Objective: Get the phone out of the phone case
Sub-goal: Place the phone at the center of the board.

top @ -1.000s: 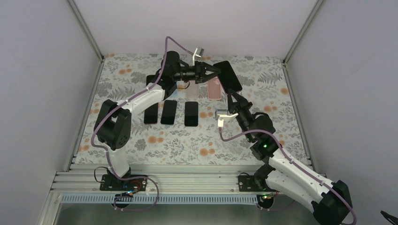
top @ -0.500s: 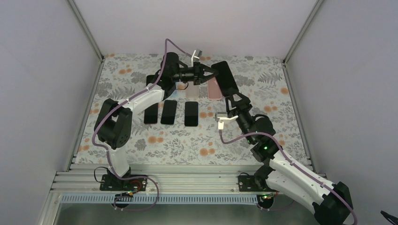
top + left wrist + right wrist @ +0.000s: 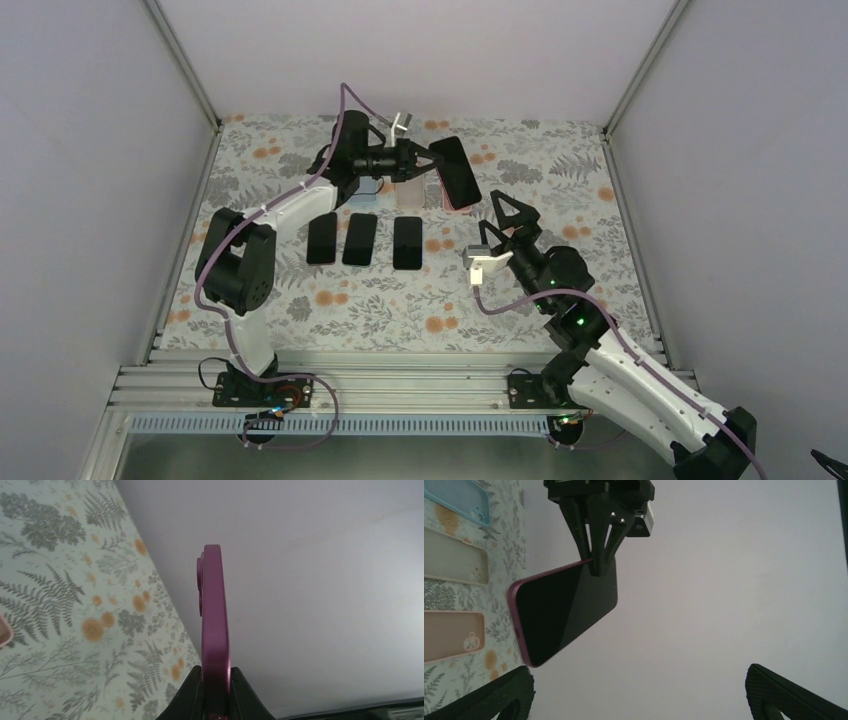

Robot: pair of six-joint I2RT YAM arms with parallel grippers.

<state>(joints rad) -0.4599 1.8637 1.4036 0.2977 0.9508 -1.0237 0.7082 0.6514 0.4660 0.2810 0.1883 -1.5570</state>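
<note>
A bare magenta phone [image 3: 215, 630], dark screen showing, is held in the air above the far side of the desk [image 3: 560, 170]. The left fingers [image 3: 428, 164] are clamped on one long side of it, near its far end; the rest sticks out free. The right fingers [image 3: 518, 207] are spread wide and grasp nothing – they sit near the phone's free end, apart from it. On the floral desk below lie three empty cases – blue [image 3: 461, 500], beige [image 3: 454, 555] and pink [image 3: 451, 635] – side by side. Nearer the arm bases, three dark phones [image 3: 360, 238] lie flat in a row.
</note>
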